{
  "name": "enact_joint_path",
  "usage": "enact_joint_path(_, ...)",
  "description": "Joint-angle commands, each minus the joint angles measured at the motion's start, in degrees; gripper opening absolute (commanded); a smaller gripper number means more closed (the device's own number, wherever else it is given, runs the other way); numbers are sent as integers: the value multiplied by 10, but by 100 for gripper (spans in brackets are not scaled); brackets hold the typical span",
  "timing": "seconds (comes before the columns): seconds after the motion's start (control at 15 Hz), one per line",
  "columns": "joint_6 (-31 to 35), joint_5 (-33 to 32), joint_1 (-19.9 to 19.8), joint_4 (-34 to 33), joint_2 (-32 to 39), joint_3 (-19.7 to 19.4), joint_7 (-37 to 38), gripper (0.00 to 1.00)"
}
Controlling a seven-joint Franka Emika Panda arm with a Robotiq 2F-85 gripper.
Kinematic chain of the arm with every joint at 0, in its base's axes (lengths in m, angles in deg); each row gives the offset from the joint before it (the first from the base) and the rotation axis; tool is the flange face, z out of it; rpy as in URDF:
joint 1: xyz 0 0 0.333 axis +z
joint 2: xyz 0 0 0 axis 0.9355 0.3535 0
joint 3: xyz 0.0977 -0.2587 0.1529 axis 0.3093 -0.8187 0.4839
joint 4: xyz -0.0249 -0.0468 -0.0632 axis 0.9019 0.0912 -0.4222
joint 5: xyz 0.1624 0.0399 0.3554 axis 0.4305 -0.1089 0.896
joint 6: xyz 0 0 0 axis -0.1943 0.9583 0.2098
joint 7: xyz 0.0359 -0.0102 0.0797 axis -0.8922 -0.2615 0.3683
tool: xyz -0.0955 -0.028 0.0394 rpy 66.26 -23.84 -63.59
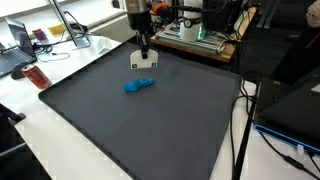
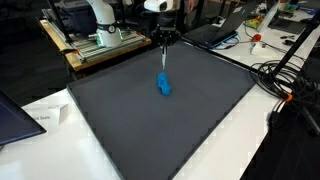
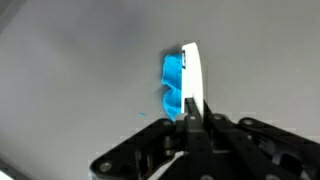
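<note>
Evidently the gripper [image 3: 190, 120] was pinched shut on a slim white piece [image 3: 191, 75], which hung well above the dark grey mat [image 1: 120, 130]. A lumpy blue object [image 1: 140, 84] lay on that mat towards its far side. In the wrist view it sat right beside the white piece, clear of the jaws. The hold looked narrow, so the white piece might twist or slip out. A careless descent could also shove the blue object sideways.
</note>
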Motion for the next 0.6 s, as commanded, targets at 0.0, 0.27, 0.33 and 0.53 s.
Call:
enact_joint_path(0.0, -2, 0, -1, -1, 0, 0, -1, 4)
enact_joint_path(0.27, -24, 21, 0, -14, 5, 3, 16, 1)
enact_joint_path(0.33, -27, 34, -1, -15, 5, 4, 14, 1)
enact_joint_path(0.53, -44, 59, -1, -20, 7, 4, 36, 1)
